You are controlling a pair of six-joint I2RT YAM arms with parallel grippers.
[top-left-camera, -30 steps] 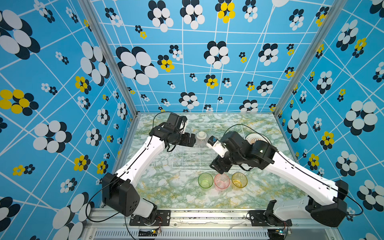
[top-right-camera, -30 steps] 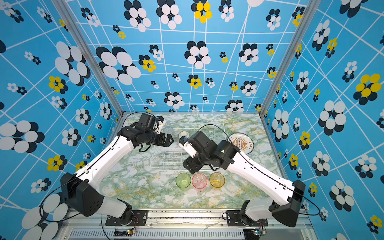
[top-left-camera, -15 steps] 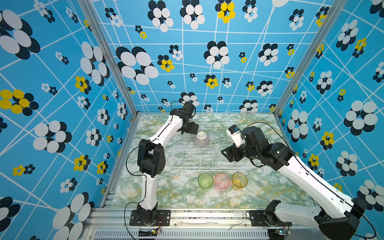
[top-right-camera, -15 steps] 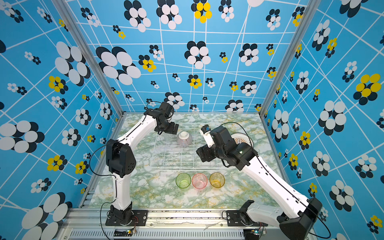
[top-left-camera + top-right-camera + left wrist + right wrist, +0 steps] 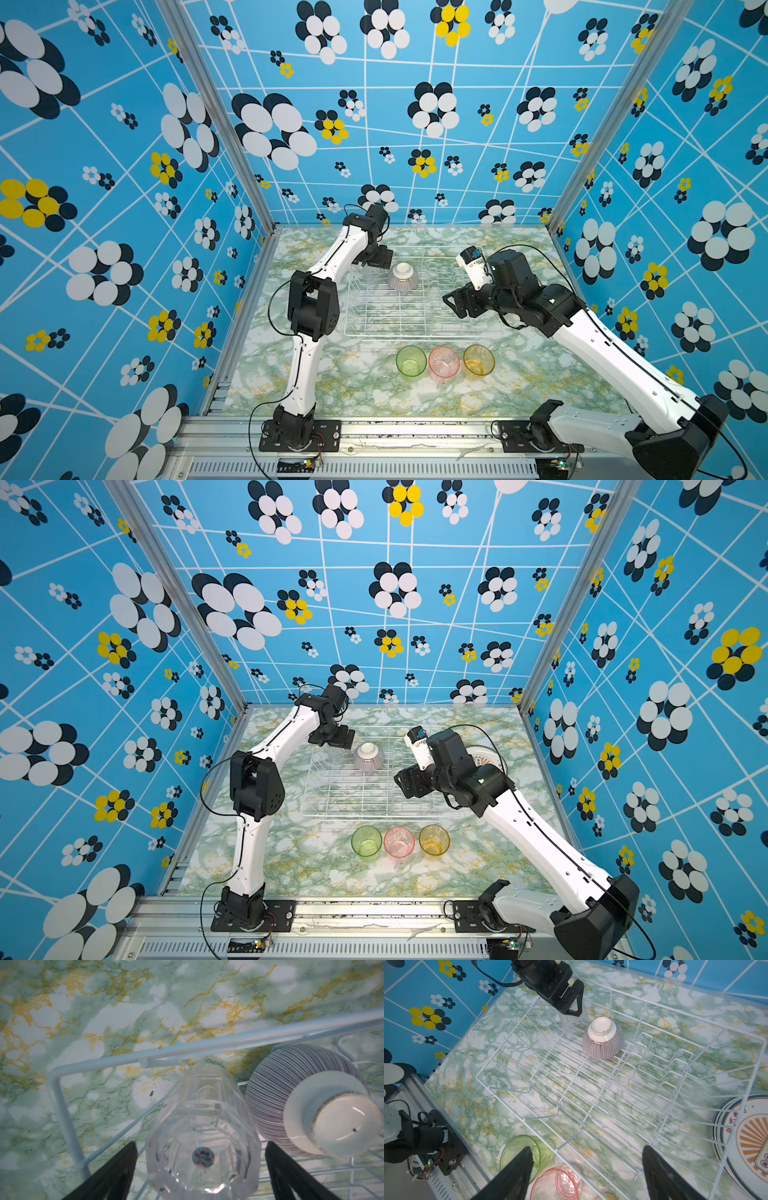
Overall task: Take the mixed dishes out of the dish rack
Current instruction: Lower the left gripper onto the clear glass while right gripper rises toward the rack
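The white wire dish rack point(image 5: 415, 334) point(image 5: 374, 812) point(image 5: 517, 1118) sits mid-table. In it a pink-striped bowl point(image 5: 402, 276) point(image 5: 368, 757) point(image 5: 291, 1088) point(image 5: 602, 1043) lies upside down. A clear tumbler point(image 5: 202, 1147) point(image 5: 571, 1022) stands inverted beside it in the far left corner. My left gripper point(image 5: 376, 259) point(image 5: 336, 739) point(image 5: 200, 1144) is open around that tumbler, with a gap on each side. My right gripper point(image 5: 455, 301) point(image 5: 405, 783) point(image 5: 587, 1148) hangs open and empty over the rack's right front.
Green point(image 5: 410, 360) point(image 5: 525, 1153), pink point(image 5: 444, 363) point(image 5: 556, 1184) and amber point(image 5: 478, 360) tumblers stand upright in a row in front of the rack. A stack of sunburst plates point(image 5: 484, 756) point(image 5: 747, 1147) lies right of the rack. Patterned blue walls enclose the marble table point(image 5: 332, 386).
The left arm has swung its elbow forward, and its gripper has settled over the clear tumbler. The right gripper has drawn back to the right, away from the bowl.
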